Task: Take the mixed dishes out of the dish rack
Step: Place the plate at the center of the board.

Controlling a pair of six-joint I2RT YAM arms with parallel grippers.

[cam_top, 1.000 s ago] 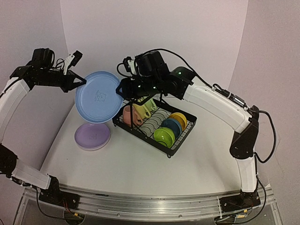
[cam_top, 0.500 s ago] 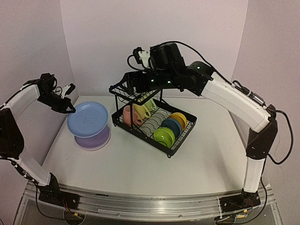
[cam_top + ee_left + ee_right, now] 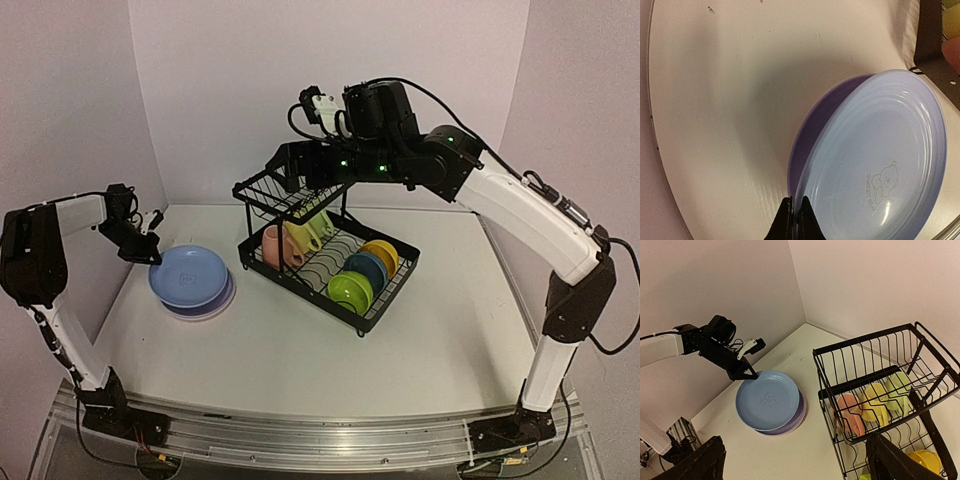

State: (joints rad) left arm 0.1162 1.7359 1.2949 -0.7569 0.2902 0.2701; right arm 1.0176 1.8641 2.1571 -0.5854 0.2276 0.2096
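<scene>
The blue plate lies tilted on the lilac plate at the table's left. My left gripper is shut on the blue plate's far-left rim, its tips pinching the edge just over the lilac plate. The black dish rack holds pink, yellow and pale-green mugs under its upper basket. Green, blue and yellow bowls stand in its lower tray. My right gripper hangs open and empty above the upper basket.
Walls close in behind and to the left of the plates. The right wrist view looks down on the upper basket, the mugs below it and the stacked plates.
My left arm has swung the blue plate down from upright in the air onto the lilac plate. My right gripper has opened wide and lifted up and back over the rack.
</scene>
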